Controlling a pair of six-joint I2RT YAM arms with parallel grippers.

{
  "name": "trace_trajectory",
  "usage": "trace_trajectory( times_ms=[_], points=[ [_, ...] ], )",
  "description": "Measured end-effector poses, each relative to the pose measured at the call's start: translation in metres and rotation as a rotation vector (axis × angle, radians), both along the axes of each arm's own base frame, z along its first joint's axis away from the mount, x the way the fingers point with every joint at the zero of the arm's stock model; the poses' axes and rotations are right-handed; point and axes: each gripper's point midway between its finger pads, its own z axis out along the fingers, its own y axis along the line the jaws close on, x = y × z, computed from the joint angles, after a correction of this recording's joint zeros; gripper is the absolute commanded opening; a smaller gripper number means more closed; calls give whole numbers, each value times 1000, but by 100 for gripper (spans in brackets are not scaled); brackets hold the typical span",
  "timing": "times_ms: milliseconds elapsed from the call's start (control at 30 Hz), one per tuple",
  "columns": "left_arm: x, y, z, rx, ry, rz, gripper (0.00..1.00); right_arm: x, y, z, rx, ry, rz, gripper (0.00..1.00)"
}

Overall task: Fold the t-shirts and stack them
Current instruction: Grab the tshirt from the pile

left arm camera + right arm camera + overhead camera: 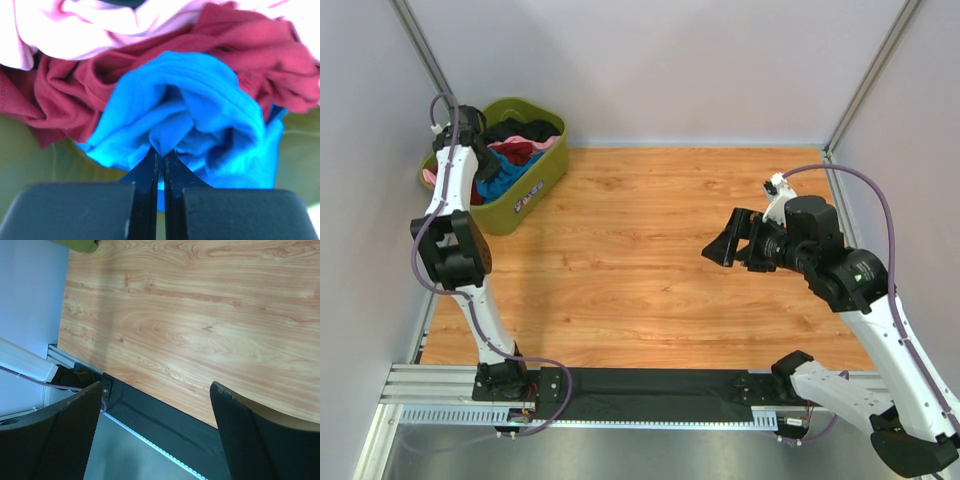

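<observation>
Our left claw [161, 152] pinches what seems only a thin fold of the blue t-shirt [190, 100] in the tub [535, 190], the right claw [155, 390] spread idle, so we fear lifting may lose it or drag the red t-shirt [65, 95] along.

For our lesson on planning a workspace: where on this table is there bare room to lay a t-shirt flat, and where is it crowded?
The wooden table is bare from the green tub across to the right arm, and forward to the black strip. Crowded: the far-left corner, where the tub, heaped t-shirts and left arm sit.
</observation>
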Motion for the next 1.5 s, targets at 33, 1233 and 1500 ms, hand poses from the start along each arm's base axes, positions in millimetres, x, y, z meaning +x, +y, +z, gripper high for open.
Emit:
trace_trajectory(
  times_ms=[33, 1233, 1500],
  points=[
    [1, -3, 5, -4, -10, -9, 0, 1, 1, 0, -3, 1, 2, 89],
    [-335, -344, 2, -469, 112, -867, 66, 18, -25, -88, -216, 188, -155, 77],
    [-278, -250, 17, -422, 11, -547, 65, 75, 39, -172, -302, 347, -69, 69]
  ],
)
